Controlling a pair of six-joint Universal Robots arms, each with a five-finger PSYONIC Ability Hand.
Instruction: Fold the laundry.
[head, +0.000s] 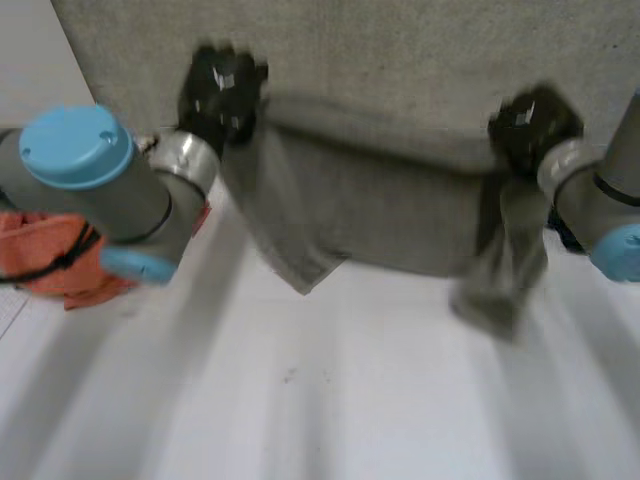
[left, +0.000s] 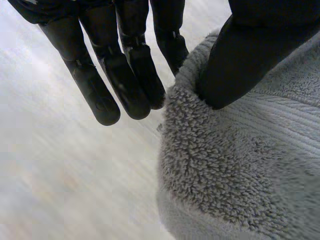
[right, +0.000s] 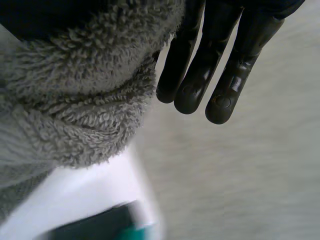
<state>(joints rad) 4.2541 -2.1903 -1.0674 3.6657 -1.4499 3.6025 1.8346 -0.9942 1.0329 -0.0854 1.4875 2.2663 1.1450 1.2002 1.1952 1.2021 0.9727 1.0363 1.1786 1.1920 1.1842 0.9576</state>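
The grey towel (head: 380, 210) hangs in the air, stretched between the two hands, and the white table (head: 330, 400) lies below the towel. The left hand (head: 222, 90) holds one upper corner of the towel and the right hand (head: 530, 125) holds the other upper corner. Between them the top edge of the towel sags a little, and one lower corner of the towel points down toward the table.

In the left wrist view the thumb (left: 240, 55) of the left hand (left: 125, 75) presses on the fluffy edge of the towel (left: 240, 170), with the straight fingers on the other side of this edge, so the hand is clamped on the towel. In the right wrist view the right hand (right: 200, 75) also has straight fingers beside the bunched towel (right: 75, 100), and the cloth is pinched against them.

An orange cloth (head: 45, 250) lies well apart from the towel, beyond the end that the left hand holds.
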